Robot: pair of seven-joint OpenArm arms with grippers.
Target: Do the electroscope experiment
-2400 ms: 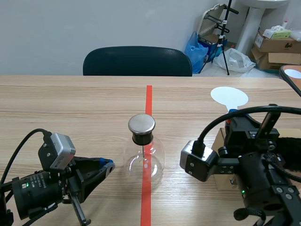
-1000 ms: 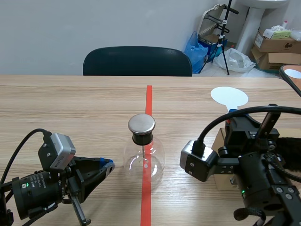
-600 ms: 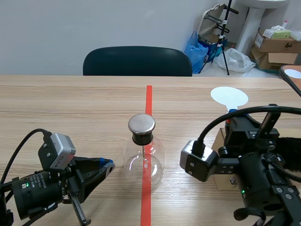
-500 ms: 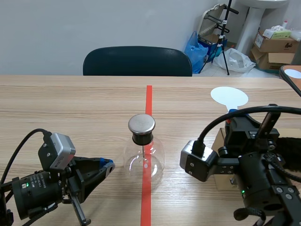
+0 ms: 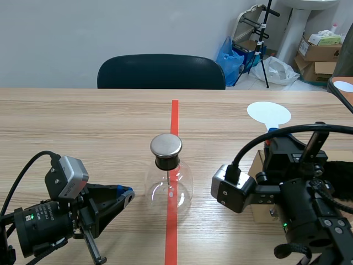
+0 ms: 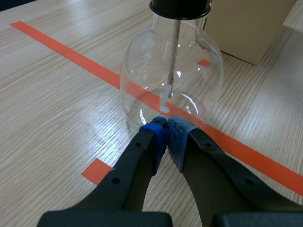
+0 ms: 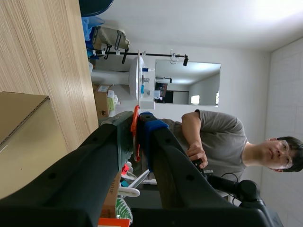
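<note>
The wood-grain counter carries the electroscope at frame centre, astride the red tape line. It is a round, thin-walled clear glass flask with a black stopper and a flat polished metal cap. Treat it as light, rigid, slippery and breakable; contact the cap or stopper, not the glass. The white paddle, a flat disc on a thin orange stem, is held level at right, its stem clamped in the right gripper. The left gripper, lower left, is closed on nothing, tips just beside the flask.
</note>
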